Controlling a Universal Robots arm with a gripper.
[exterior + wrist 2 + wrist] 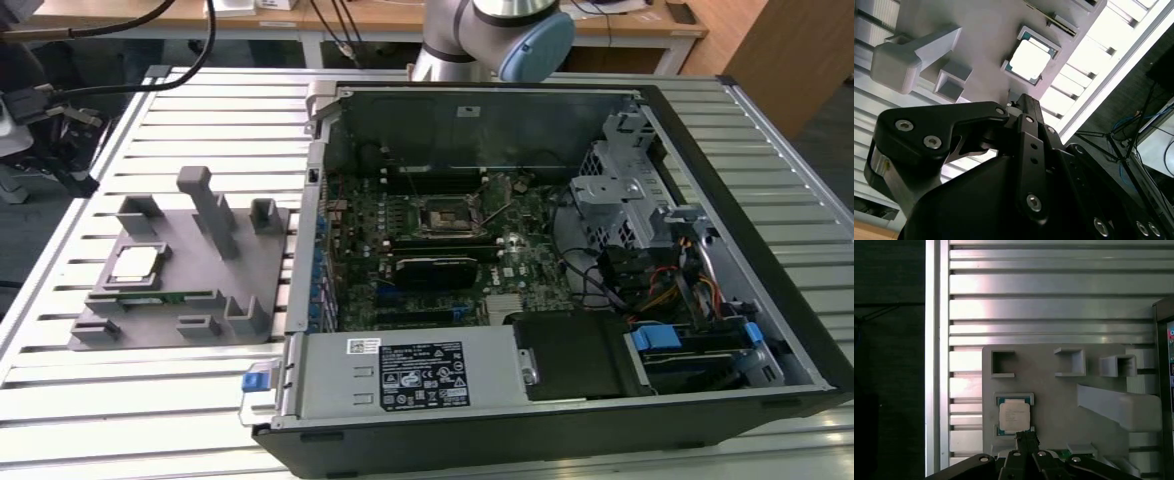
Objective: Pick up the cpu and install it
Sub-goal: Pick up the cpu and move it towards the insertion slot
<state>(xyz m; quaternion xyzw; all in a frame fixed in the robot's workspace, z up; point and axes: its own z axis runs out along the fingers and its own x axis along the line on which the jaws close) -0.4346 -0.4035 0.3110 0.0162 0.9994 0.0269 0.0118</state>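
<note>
To lift the cpu (pixel 1014 417) cleanly, I judge the gripper (pixel 1026 436) should open, centre squarely over opposite edges and come down level; the chip lies in its recess on the grey holder tray (pixel 1054 390) (outside the computer case (pixel 534 440)); the gripper hangs just beside it, clenched and empty.

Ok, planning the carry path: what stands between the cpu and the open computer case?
In the exterior view, gray upright posts stand between the cpu and the computer case.
</note>
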